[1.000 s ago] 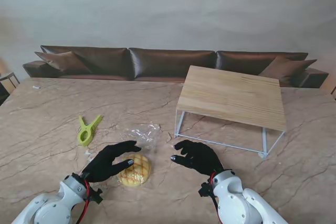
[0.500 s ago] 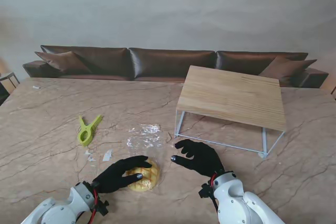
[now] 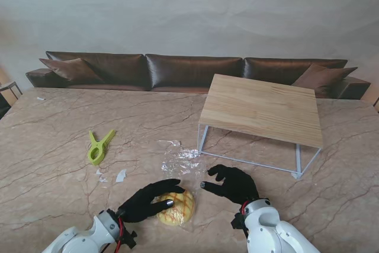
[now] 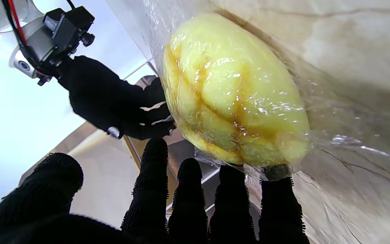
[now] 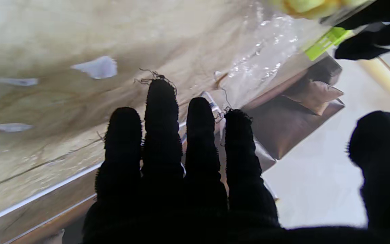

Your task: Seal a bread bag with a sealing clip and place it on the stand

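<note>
The left hand (image 3: 148,202) rests spread on the bread bag (image 3: 176,207) (bun inside) on the counter (image 3: 53,170) near me; the right hand (image 3: 233,183) hovers beside it, fingers apart, empty.

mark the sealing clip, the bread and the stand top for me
sealing clip (image 3: 99,147), stand view, where its green arms meet.
bread (image 3: 177,207), stand view, middle of the scored crust inside the clear bag.
stand (image 3: 263,108), stand view, bare middle of its wooden top.

Glossy crinkled clear plastic bread bag (image 3: 177,161), polished veined marble table (image 3: 53,146), matt wooden stand (image 3: 263,109).
</note>
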